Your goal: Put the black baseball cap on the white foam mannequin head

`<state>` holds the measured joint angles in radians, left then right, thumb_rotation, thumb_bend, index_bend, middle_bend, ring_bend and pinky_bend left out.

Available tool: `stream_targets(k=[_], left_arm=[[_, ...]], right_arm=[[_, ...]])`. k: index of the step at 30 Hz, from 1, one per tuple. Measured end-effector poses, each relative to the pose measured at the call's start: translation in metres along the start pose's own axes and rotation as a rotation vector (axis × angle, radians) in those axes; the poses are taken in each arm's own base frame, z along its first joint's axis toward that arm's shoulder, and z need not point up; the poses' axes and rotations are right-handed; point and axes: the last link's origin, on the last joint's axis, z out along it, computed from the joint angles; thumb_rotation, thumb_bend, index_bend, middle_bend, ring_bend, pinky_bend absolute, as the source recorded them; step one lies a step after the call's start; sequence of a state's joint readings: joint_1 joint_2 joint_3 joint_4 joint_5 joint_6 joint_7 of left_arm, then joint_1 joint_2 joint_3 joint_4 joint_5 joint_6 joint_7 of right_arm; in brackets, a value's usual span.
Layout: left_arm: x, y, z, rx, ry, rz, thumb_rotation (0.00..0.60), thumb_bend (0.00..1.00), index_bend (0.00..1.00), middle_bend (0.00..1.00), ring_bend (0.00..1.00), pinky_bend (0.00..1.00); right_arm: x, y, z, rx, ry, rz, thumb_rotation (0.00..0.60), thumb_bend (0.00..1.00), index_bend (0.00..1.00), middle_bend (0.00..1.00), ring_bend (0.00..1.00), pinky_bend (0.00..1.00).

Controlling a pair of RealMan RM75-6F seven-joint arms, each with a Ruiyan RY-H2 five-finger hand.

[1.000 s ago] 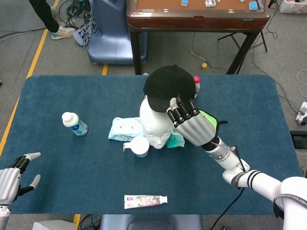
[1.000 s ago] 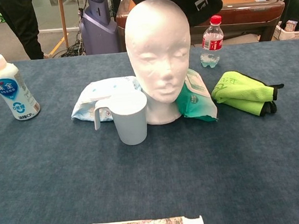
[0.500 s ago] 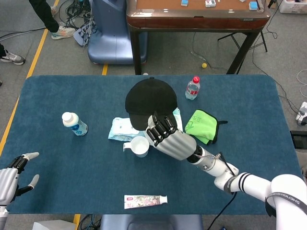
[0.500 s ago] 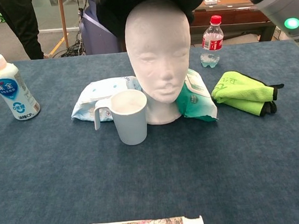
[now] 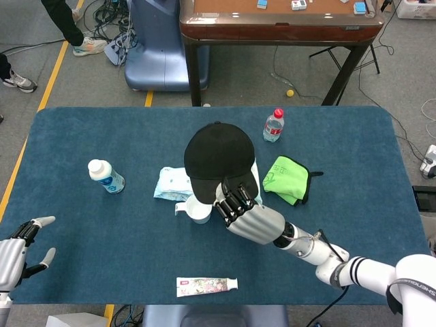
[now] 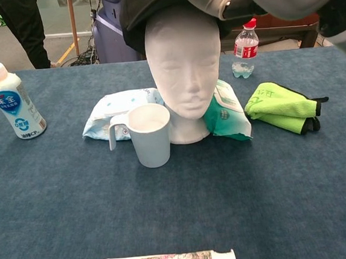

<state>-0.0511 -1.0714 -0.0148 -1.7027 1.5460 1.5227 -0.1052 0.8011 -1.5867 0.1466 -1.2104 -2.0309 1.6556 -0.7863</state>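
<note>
Gripping black cap [image 5: 218, 157] brim, right hand [image 5: 248, 216] apparently; mannequin head [image 6: 184, 68] visible only from chest.

The head view looks steeply down from above the near edge, taking in the whole blue surface [image 5: 82, 136] and the floor beyond. The chest view sits low and close, facing slantwise down across the surface [image 6: 57, 194]. Both share the middle: the cup [image 5: 199, 208] [image 6: 151, 134], the green cloth [image 5: 285, 178] [image 6: 280, 105] and the water bottle [image 5: 272, 125] [image 6: 244, 49].
</note>
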Motion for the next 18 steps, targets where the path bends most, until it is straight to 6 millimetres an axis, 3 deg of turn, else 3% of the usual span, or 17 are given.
stream_targets(k=[15,18], left_arm=[[0.000,0.000,0.000,0.001,0.000,0.001,0.600,0.31,0.23,0.25,0.24,0.42],[0.000,-0.001,0.000,0.004,0.001,0.000,0.600,0.31,0.23,0.25,0.24,0.42]], right_arm=[[-0.001,-0.017,-0.029,0.019,-0.064,0.053,0.600,0.45,0.84,0.48,0.33,0.57],[-0.002,-0.023,-0.036,0.019,-0.082,0.068,0.600,0.45,0.80,0.48,0.34,0.57]])
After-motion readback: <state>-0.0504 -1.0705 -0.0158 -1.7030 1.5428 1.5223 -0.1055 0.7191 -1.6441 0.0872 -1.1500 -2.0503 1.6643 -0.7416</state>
